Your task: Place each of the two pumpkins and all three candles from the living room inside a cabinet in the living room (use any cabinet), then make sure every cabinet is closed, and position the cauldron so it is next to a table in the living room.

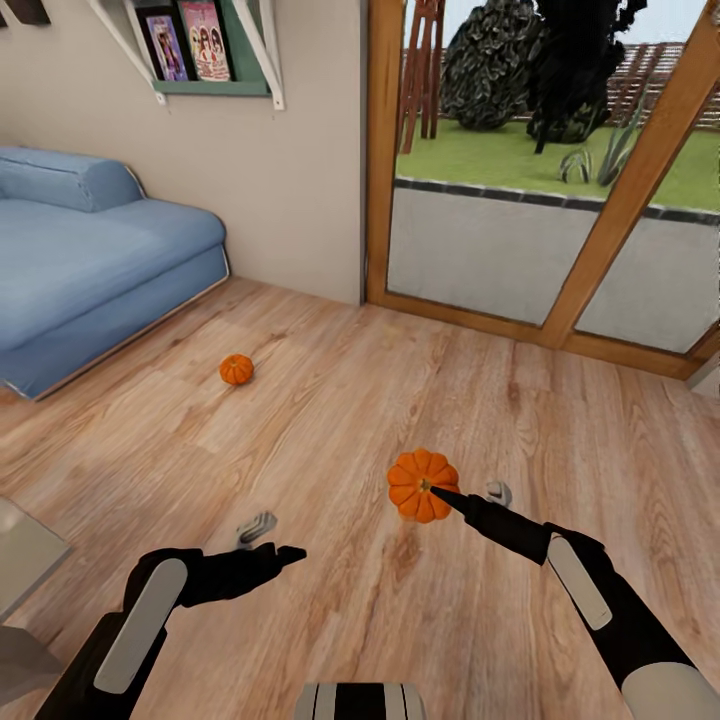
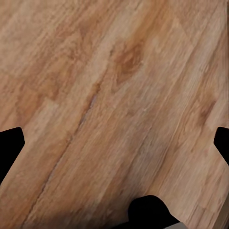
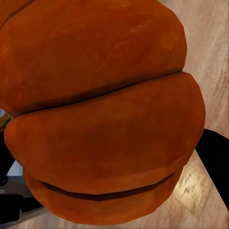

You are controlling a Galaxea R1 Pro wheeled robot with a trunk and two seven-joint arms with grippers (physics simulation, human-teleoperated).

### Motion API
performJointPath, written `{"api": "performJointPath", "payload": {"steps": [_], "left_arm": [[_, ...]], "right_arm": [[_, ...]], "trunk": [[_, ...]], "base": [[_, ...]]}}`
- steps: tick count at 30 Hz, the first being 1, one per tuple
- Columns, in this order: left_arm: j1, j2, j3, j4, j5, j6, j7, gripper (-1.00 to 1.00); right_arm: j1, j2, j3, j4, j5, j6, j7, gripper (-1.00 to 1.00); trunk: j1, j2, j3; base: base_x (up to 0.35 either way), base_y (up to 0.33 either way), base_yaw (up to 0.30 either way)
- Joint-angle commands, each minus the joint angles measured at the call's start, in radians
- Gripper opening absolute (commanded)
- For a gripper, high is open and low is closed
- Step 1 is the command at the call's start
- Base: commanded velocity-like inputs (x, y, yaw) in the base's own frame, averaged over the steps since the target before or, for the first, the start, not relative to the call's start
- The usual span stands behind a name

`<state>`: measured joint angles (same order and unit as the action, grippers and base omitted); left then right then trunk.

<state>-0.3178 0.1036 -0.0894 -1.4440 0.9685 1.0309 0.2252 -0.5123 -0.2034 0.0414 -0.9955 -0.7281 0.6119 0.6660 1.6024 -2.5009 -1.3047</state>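
Across the whole lower part of the head view ran a wood-plank floor, the biggest thing in sight. Behind it stood a tall glazed door in an orange-brown wooden frame, with grass and dark shrubs outside. At the left sat a blue sofa against the pale wall, and above it a green wall shelf on white brackets held a few upright books.

Both black arms reached forward over the planks. The right gripper was clamped on the nearer pumpkin, its dark tip lying at the fruit's centre; the right wrist view showed those ribbed orange sides pressed close to the camera, with a black finger at the edge. The left gripper hung free above the floor, holding nothing, its black fingers spread wide apart at the two sides of the left wrist view over bare boards.

The second pumpkin lay on the floor near the sofa's corner, well apart from both arms.
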Motion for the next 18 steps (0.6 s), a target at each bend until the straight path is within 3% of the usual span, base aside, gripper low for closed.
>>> {"api": "performJointPath", "payload": {"steps": [1,5,10,18], "left_arm": [[0.000,0.000,-0.002,0.000,0.010,0.001,0.011,1.00],[0.000,-0.001,-0.002,0.003,0.009,0.000,0.011,1.00],[0.000,-0.001,0.000,0.005,0.010,-0.002,0.011,1.00],[0.000,-0.004,-0.007,0.005,0.001,-0.028,0.011,1.00]], "right_arm": [[0.000,-0.001,0.001,0.000,-0.007,0.006,-0.002,-1.00],[-0.001,-0.001,0.002,0.000,-0.008,0.005,-0.002,-1.00],[-0.001,-0.001,0.001,0.003,-0.008,0.005,-0.002,-1.00],[-0.001,-0.001,0.001,0.003,-0.005,-0.001,-0.002,-1.00]], "trunk": [[-0.001,0.000,0.003],[-0.002,0.001,0.019],[-0.022,0.036,0.034],[-0.022,0.036,0.044]], "base": [[0.000,0.000,0.000],[0.000,0.000,0.000],[0.000,0.000,0.000],[0.084,-0.064,0.000]]}}
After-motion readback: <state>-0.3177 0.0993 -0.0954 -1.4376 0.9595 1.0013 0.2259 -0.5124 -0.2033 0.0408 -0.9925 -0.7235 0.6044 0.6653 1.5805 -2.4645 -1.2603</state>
